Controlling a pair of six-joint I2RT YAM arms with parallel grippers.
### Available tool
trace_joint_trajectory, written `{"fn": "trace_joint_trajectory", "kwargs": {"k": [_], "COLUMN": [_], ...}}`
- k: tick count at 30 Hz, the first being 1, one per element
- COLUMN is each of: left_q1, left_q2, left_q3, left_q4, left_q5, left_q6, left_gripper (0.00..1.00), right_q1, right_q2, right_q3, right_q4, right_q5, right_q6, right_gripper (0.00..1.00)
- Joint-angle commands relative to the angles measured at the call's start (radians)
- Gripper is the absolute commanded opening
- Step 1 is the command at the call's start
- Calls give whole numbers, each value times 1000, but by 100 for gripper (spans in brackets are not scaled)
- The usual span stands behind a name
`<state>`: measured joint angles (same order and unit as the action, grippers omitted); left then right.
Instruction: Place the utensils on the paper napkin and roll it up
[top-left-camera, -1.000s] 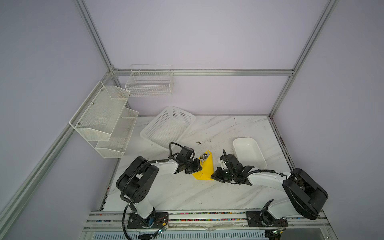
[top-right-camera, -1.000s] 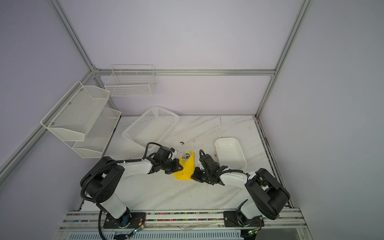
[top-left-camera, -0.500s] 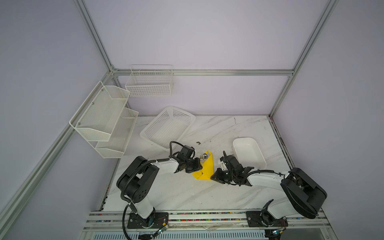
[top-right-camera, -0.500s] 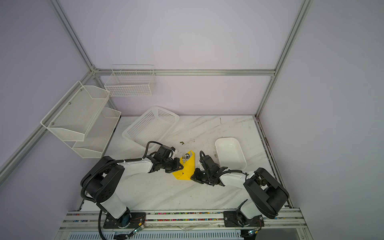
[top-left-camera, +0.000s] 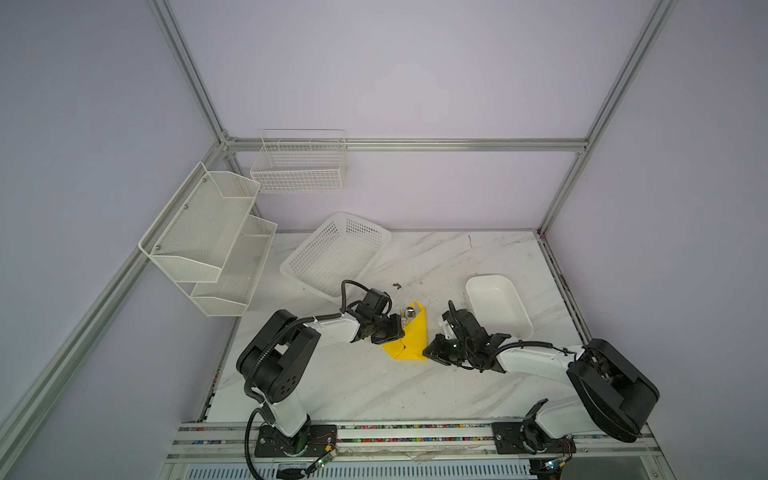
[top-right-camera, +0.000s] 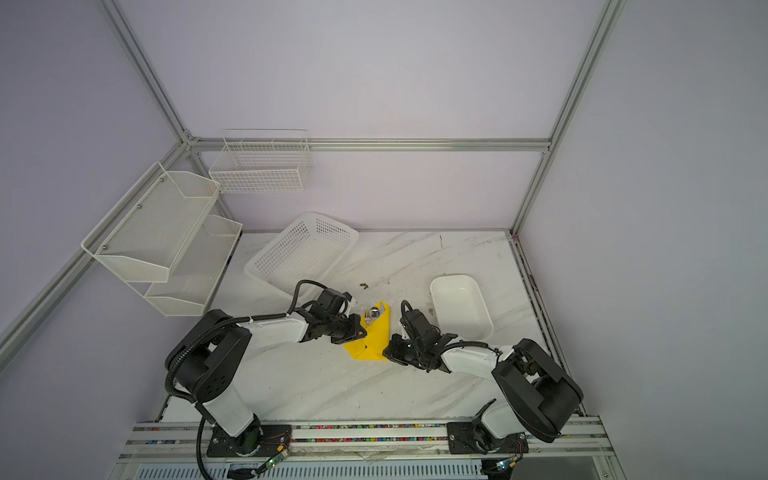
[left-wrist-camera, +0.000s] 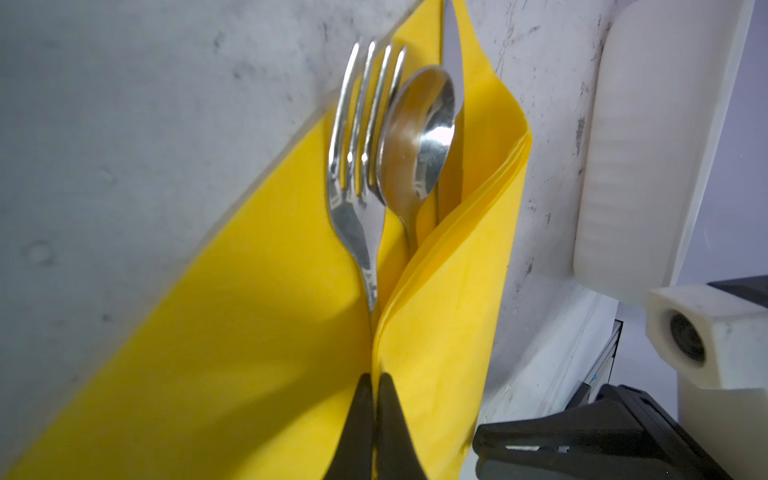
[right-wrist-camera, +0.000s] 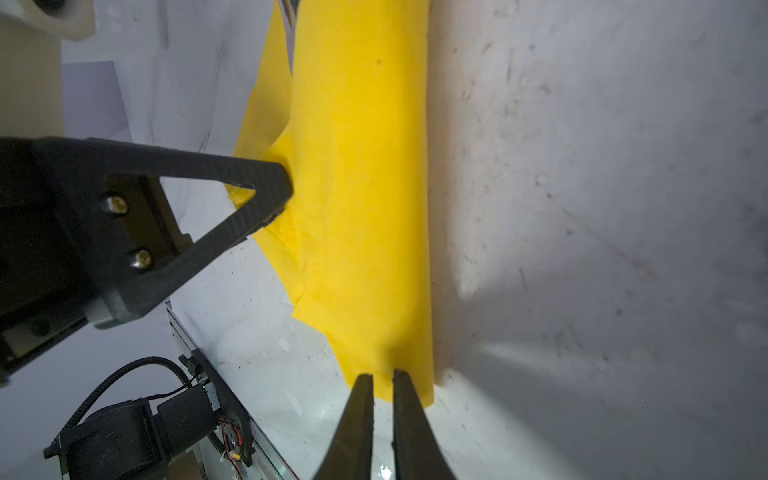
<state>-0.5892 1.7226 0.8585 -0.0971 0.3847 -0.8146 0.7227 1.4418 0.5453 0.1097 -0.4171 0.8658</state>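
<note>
Two grippers meet near the table's (top-left-camera: 374, 386) middle. My right gripper (right-wrist-camera: 381, 374), fingers a slit apart, sits at the paper napkin's (top-left-camera: 409, 338) near end; grip unclear. My left gripper (left-wrist-camera: 374, 376) pinches the napkin's fold. Fork (left-wrist-camera: 353, 174) and spoon (left-wrist-camera: 419, 137) heads poke out; knife (left-wrist-camera: 451, 50) mostly hidden. Scuffed marble, lilac walls (top-left-camera: 415, 83).

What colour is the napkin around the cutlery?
Plain bright yellow; the napkin shows best in the left wrist view.

Overheads share everything; wrists seemingly hug paper napkin (left-wrist-camera: 208, 374).
</note>
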Motion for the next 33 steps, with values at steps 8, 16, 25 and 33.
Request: {"fn": "trace_joint_trajectory", "kwargs": {"k": [8, 16, 25, 33], "left_q1": [6, 6, 6, 6], "left_q2": [-3, -28, -54, -55], "left_q3": [46, 17, -18, -45], "left_q4": [10, 8, 17, 17], "left_q5": [-12, -19, -23, -27], "left_q6": [25, 17, 8, -3], "left_gripper": [0, 0, 0, 0], "right_q1": [-3, -3, -3, -3], "right_q2": [17, -12, 31, 48], "right_q3": [6, 5, 0, -1], "right_q4": [9, -2, 24, 20], "right_q5": [-22, -6, -22, -20], "right_q6": [-9, -13, -13, -17], "right_gripper": [14, 11, 11, 11]}}
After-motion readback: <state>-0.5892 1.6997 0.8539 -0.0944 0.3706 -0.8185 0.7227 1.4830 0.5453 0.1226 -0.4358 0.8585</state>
